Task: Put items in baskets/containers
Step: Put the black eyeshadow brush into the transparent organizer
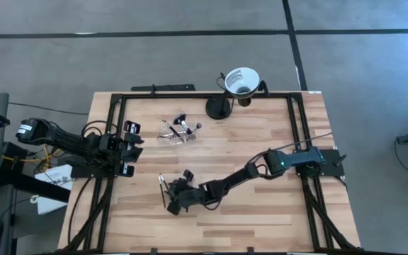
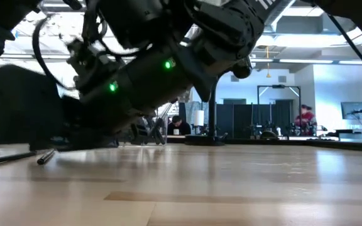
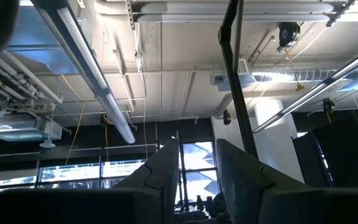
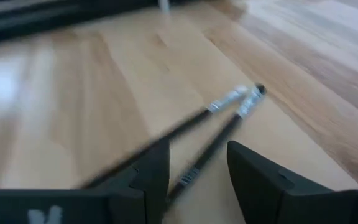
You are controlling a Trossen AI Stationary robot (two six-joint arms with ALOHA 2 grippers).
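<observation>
Two thin dark-handled makeup brushes (image 4: 229,118) lie side by side on the wooden table, their silver ferrules away from my right gripper. In the high view these brushes (image 1: 162,184) are near the table's near-left part. My right gripper (image 4: 194,155) is open and low over them; one handle runs between its fingers, the other passes by one finger. The clear container (image 1: 178,134) lies on the table farther back with several brushes in it. My left gripper (image 1: 134,149) waits open at the table's left edge, pointing up.
A desk lamp on a black stand (image 1: 218,108) stands by the far edge. A black frame (image 1: 112,127) runs around the table. In the low view a brush (image 2: 46,157) lies on the table under my right arm. Bare wood (image 1: 261,212) lies to the near right.
</observation>
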